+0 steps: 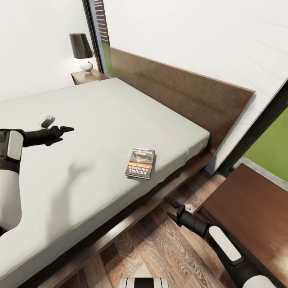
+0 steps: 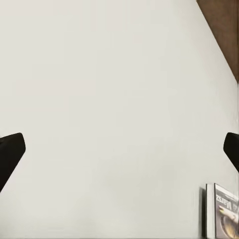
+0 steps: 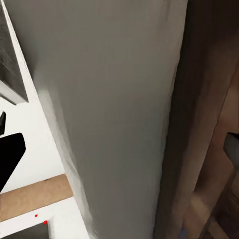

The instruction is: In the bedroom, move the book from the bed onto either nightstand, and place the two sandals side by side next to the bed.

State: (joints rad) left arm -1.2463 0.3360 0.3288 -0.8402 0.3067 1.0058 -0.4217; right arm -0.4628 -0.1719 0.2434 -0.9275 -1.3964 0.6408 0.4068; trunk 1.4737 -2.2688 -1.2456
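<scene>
The book (image 1: pixel 140 163) lies flat on the bed (image 1: pixel 80 132), close to the mattress edge on the near side and not far from the headboard (image 1: pixel 180 96), so the first job is not yet done. The left claw (image 1: pixel 66 129) hovers over the middle of the mattress, well apart from the book, and its wrist view has the two fingertips (image 2: pixel 11 152) spread wide with nothing between them, the book's corner (image 2: pixel 223 211) just peeking in at the edge. The right claw (image 1: pixel 172 211) hangs low beside the bed frame, over the wooden floor (image 1: pixel 160 248); in its own wrist view the dark tips (image 3: pixel 10 154) sit far apart, so it reads as open and empty too, looking along the side of the mattress. Two drop-off spots are on offer: one nightstand (image 1: pixel 86 77) at the far side of the headboard carrying a lamp (image 1: pixel 82 50) with a dark shade, and another dark wooden nightstand (image 1: pixel 248 212) right by the right arm, its top bare as far as can be seen. By my read the near one is the easier target, since the lamp crowds the far one. The sandals are not to be seen here, so that half of the task looks wholly ahead. Nothing lies between the left claw and the book; the bed frame's low rail is what the right arm would have to clear.
</scene>
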